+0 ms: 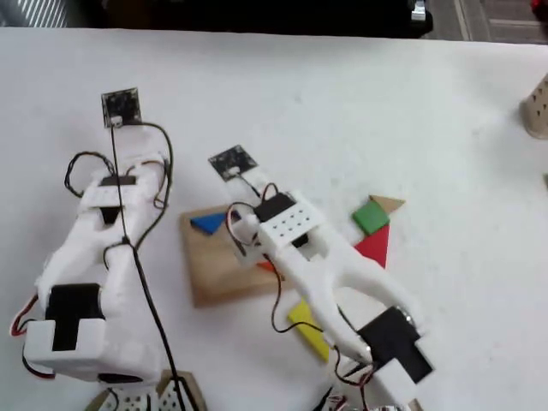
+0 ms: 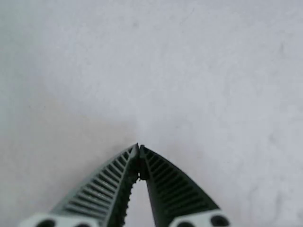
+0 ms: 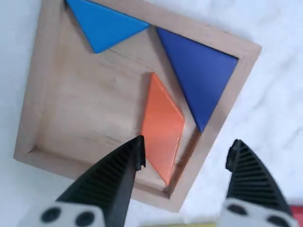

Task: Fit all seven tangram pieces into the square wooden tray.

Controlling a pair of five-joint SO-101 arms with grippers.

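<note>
The white tabletop (image 1: 360, 103) is matte and faintly mottled. Two white plastic arms with black motors and loose black cables rise from it. The left arm (image 1: 94, 248) stands over bare surface, and the right arm (image 1: 321, 270) stretches across the tray, hiding the tray's right side from the high camera. The square wooden tray (image 3: 35, 109) is pale, grained wood with a raised rim and lies flat. It holds three smooth, flat pieces. A dark blue triangle (image 3: 201, 75) lies along two rims, and a light blue triangle (image 3: 102, 23) sits in a corner, with one edge cut off by the frame. An orange parallelogram (image 3: 162, 125) lies just beside the dark blue one. Outside the tray, a red triangle (image 1: 374, 247), a green square (image 1: 371, 216) and a small tan triangle (image 1: 390, 204) cluster together. A yellow piece (image 1: 306, 327) is partly under the right arm, so its shape is hard to make out. The left end effector (image 2: 138, 147) has ribbed grey fingers pinched together at the tips, with nothing between them. The right end effector (image 3: 187, 153) has ribbed black fingers spread wide and empty above the tray corner by the orange parallelogram.
</note>
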